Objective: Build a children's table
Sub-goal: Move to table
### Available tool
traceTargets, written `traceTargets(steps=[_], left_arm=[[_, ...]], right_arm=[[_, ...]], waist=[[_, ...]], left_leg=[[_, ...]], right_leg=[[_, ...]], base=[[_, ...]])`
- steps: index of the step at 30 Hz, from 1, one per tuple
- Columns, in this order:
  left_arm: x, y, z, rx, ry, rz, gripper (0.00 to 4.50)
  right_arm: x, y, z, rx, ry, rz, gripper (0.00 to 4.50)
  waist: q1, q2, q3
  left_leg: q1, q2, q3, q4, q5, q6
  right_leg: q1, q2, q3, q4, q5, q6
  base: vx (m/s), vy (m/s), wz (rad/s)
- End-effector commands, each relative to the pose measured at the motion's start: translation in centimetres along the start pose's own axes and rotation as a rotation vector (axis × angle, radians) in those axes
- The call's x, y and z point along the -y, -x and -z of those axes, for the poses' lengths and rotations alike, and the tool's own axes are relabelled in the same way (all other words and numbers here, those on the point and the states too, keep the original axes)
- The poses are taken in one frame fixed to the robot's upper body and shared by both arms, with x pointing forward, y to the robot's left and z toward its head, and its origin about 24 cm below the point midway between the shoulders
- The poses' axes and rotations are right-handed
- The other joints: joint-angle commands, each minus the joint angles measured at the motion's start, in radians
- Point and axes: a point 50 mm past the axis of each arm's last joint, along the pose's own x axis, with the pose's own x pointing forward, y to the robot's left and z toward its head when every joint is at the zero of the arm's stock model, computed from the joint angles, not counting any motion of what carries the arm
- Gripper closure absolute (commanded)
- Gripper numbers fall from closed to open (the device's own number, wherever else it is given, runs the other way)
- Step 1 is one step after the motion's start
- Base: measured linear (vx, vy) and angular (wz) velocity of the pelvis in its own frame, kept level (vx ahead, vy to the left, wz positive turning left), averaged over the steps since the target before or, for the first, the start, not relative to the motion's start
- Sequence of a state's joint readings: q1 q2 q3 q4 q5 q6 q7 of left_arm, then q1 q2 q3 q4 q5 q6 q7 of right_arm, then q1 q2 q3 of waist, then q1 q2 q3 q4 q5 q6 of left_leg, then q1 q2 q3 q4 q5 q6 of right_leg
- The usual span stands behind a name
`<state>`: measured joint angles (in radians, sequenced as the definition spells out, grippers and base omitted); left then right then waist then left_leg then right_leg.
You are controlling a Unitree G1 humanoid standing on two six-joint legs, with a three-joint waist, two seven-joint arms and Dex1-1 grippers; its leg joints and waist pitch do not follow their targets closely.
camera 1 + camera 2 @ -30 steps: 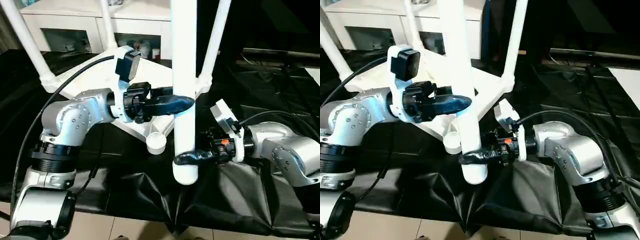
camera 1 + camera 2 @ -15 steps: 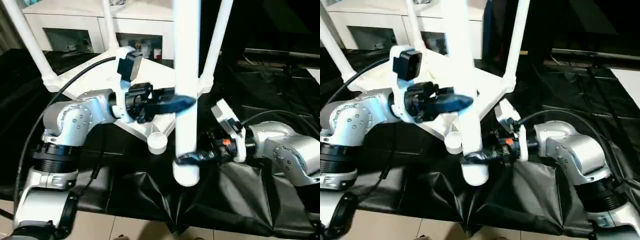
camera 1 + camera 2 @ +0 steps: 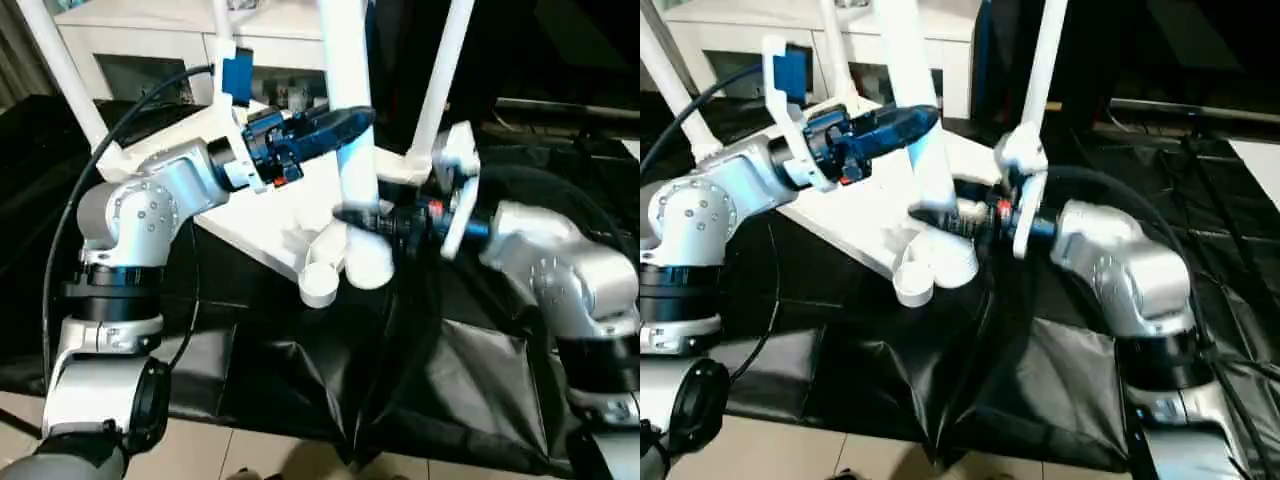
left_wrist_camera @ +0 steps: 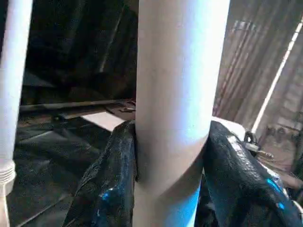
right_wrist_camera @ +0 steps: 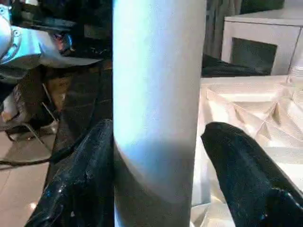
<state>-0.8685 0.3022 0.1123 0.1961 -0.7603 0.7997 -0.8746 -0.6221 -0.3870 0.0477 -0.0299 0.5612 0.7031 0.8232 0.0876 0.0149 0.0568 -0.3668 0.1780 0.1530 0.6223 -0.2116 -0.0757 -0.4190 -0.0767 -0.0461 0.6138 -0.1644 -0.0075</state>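
Leg in hand (image 3: 350,110): white tube leg, upright w/ slight tilt, fat end low, just above tabletop's near corner, right beside the empty socket (image 3: 318,285).
Tabletop (image 3: 262,205): white plastic, lying upside down on black cloth (image 3: 300,380), ribbed underside up; near corner points toward me.
Other legs: three already standing in corner sockets – one far left (image 3: 62,70), one back (image 3: 222,35), one on the right (image 3: 440,75).
My left gripper (image 3: 345,125): up high on the leg; both black fingers pressed against the tube's sides in the left wrist view, finger (image 4: 106,189) touching it. Clamped on the leg.
My right gripper (image 3: 362,215): down low on the same leg, near its fat end. In right wrist view one finger (image 5: 80,184) touches the tube, the other (image 5: 246,175) stands off w/ a gap. Jaws spread wider than the tube, so no firm hold – leg just sits between them.
Arms: silver forearms come in from both sides, left above, right below.
Behind: white cabinet (image 3: 160,40) w/ glass doors, well back of the tabletop.
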Motion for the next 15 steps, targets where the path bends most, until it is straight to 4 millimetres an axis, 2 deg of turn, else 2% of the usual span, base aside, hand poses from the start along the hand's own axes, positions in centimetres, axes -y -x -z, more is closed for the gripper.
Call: traceTargets(steps=[1, 3, 10, 14, 15], left_arm=[[0.3, -0.3, -0.8, 0.0, -0.022, 0.018, 2.71], [0.1, -0.3, -0.8, -0.006, -0.019, 0.011, 2.71], [-0.2, -0.3, -0.6, -0.021, -0.027, -0.033, 2.71], [-0.3, -0.4, -0.5, -0.026, -0.031, -0.052, 2.71], [-1.0, -0.7, -0.4, -0.044, -0.072, -0.138, 2.71]], right_arm=[[0.4, 0.1, -0.6, 0.016, -0.019, 0.049, 1.45], [0.6, 0.0, -0.7, 0.017, -0.03, 0.079, 1.45], [0.4, -0.5, -0.5, -0.019, -0.008, 0.113, 1.45], [0.4, -0.6, -0.4, -0.036, 0.004, 0.138, 1.45], [0.7, -1.2, -0.1, -0.058, 0.013, 0.225, 1.45]], waist=[[-0.001, 0.019, -0.076], [-0.002, 0.014, -0.075], [-0.001, 0.015, -0.072], [-0.001, 0.016, -0.072], [-0.001, 0.012, -0.072]], left_leg=[[0.003, 0.022, 0.0, -0.074, -0.079, 0.002], [0.002, 0.022, 0.0, -0.074, -0.084, 0.0], [0.002, 0.023, 0.001, -0.076, -0.099, -0.011], [0.0, 0.022, 0.001, -0.075, -0.09, -0.014], [0.0, 0.023, 0.001, -0.076, -0.083, -0.014]], right_leg=[[0.07, -0.041, 0.031, -0.052, -0.091, -0.243], [0.074, -0.043, 0.031, -0.052, -0.08, -0.253], [0.074, -0.045, 0.032, -0.056, -0.13, -0.241], [0.075, -0.045, 0.033, -0.055, -0.13, -0.234], [0.075, -0.045, 0.033, -0.056, -0.127, -0.231]], base=[[0.0, 0.0, 0.0], [0.0, 0.0, 0.0], [0.0, 0.0, 0.0], [0.0, 0.0, 0.0], [0.0, 0.0, 0.0]])
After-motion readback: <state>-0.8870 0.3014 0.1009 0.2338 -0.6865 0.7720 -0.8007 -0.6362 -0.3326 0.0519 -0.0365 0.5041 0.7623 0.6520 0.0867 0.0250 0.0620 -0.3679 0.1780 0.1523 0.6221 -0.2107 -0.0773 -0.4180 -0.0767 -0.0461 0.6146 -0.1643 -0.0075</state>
